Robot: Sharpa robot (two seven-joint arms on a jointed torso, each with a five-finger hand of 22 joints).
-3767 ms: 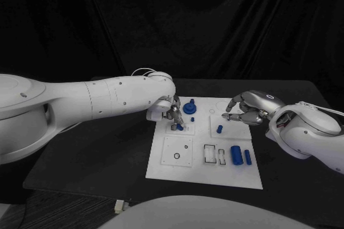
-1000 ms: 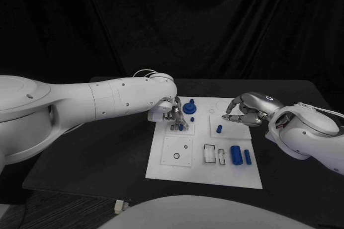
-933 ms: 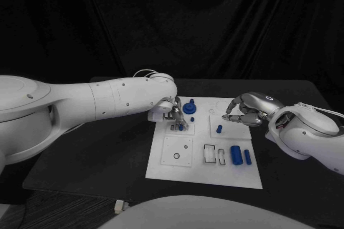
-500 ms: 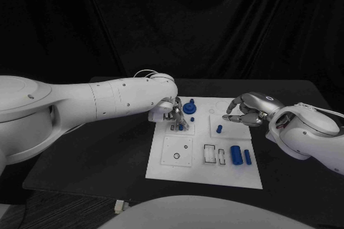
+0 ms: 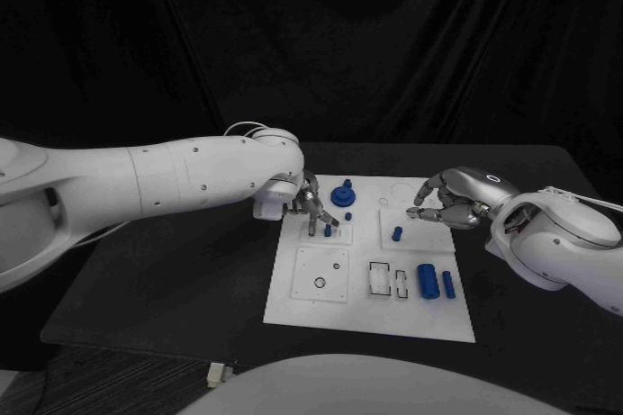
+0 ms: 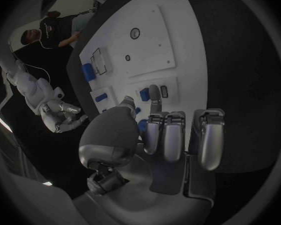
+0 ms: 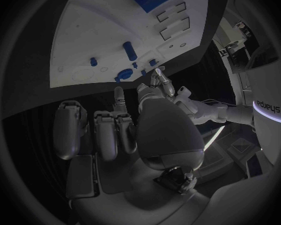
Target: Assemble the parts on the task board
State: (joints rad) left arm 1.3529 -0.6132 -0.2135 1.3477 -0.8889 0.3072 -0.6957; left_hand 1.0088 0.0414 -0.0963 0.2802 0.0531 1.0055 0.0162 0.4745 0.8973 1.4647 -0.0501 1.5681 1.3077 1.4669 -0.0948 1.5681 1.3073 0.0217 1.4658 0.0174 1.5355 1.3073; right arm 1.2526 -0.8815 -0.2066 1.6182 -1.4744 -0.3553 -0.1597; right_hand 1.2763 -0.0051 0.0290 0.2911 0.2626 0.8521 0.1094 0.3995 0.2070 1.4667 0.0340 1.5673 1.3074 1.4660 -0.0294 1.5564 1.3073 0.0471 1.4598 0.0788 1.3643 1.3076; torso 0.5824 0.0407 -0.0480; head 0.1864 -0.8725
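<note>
The white task board (image 5: 340, 300) lies mid-table. My left hand (image 5: 306, 202) hovers at its far left corner, fingers spread, and one fingertip (image 6: 153, 92) touches the board beside a small blue part (image 5: 328, 229) standing in a slot. A round blue part (image 5: 343, 196) and a tiny blue peg (image 5: 348, 216) stand just behind it. My right hand (image 5: 446, 202) hangs over the board's far right edge with its fingers curled in, and I see nothing in it. Below it stands a short blue part (image 5: 397, 234). Two blue cylinders (image 5: 428, 276) lie at the near right.
Empty rectangular slots (image 5: 381, 280) and a square plate with holes (image 5: 320, 277) take up the board's near half. Black table (image 5: 169, 271) surrounds the board, with broad room on its left. My thick left arm (image 5: 156, 176) spans the table's left side.
My left hand and arm have moved only a little, and the fingertips are still close to the small blue part, which stands in its slot. The right hand has stayed where it was.
</note>
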